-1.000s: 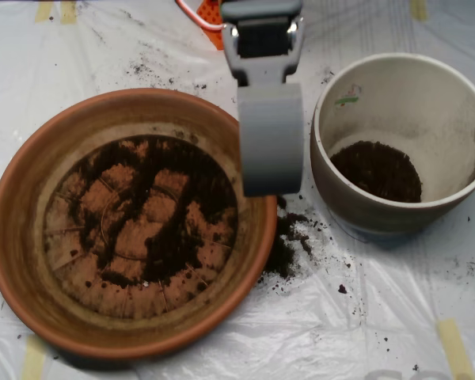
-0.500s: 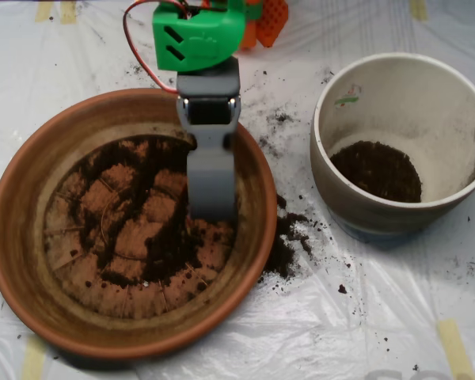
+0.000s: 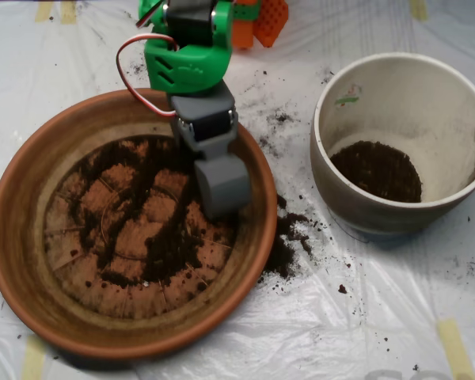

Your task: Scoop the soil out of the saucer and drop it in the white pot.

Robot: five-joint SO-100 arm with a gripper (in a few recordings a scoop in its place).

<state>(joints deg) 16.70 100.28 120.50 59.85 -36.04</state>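
Observation:
The terracotta saucer point(image 3: 16, 237) fills the left half of the overhead view. Dark soil point(image 3: 170, 249) lies over its ridged base in patches and streaks, with bare orange clay between them. My grey scoop point(image 3: 220, 190) hangs from the green and grey arm and points down into the right part of the saucer, its tip at the soil. The white pot point(image 3: 459, 198) stands to the right, with a layer of dark soil point(image 3: 376, 170) on its bottom and a small green mark near its rim.
Spilled soil point(image 3: 289, 241) lies on the plastic sheet between saucer and pot, with crumbs scattered behind both. Orange parts of the arm's base point(image 3: 265, 20) sit at the top edge. Yellow tape strips point(image 3: 455, 344) hold the sheet.
The scoop has swung left from the gap beside the white pot to over the saucer, then dropped lower and tilted steeper into the saucer's right side. The soil looks unmoved.

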